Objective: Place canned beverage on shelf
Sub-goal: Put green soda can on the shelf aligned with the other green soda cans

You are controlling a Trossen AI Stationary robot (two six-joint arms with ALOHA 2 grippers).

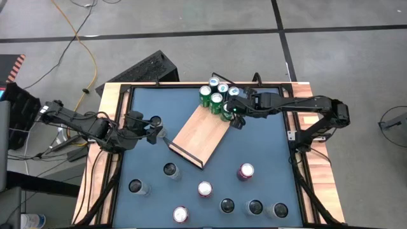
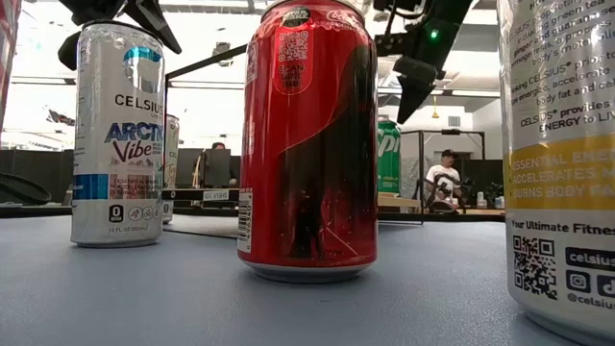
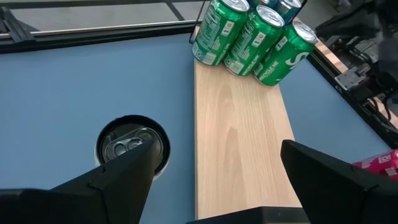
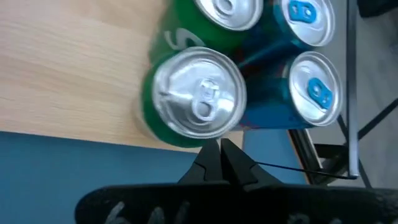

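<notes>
The shelf (image 1: 203,130), a light-wood board with a dark lip, lies slantwise on the blue tabletop. Three green cans (image 1: 216,100) and three blue-topped cans (image 1: 223,88) stand on its far end. My right gripper (image 1: 237,122) is shut, its tips (image 4: 221,152) just beside the nearest green can (image 4: 198,93), at the board's right edge. My left gripper (image 1: 160,131) hangs open left of the board, by a dark-topped can, with nothing between its fingers (image 3: 124,180). My right gripper's shut fingertips point slanting down at the side of the nearest green can (image 4: 186,134). Whether they touch it, I cannot tell.
Several loose cans stand on the near half of the table: a red one (image 1: 246,171), another red one (image 1: 205,189), a dark-topped one (image 3: 132,144) near my left gripper, and more along the near edge (image 1: 255,207). A wooden rim (image 1: 321,165) bounds the table. A person (image 2: 442,178) sits in the room behind.
</notes>
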